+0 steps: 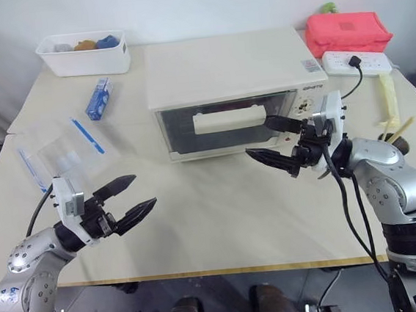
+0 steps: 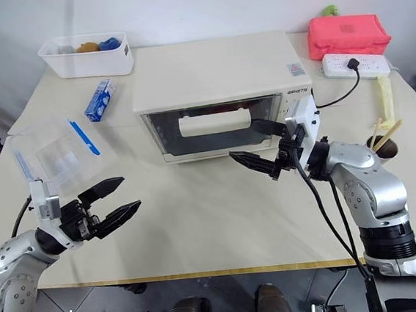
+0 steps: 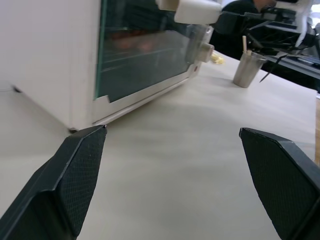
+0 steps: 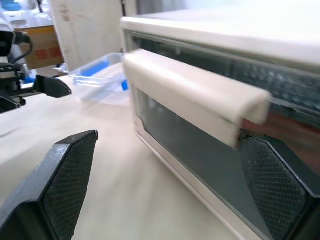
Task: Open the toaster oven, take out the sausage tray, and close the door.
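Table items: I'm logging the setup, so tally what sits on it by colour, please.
Cream/white: 3, toaster oven, bin, power strip
Blue: 1, carton
Red: 1, pouch
Clear: 1, plastic box
Metal: 1, cup
Yellow: 1, packet
Total: at least 8
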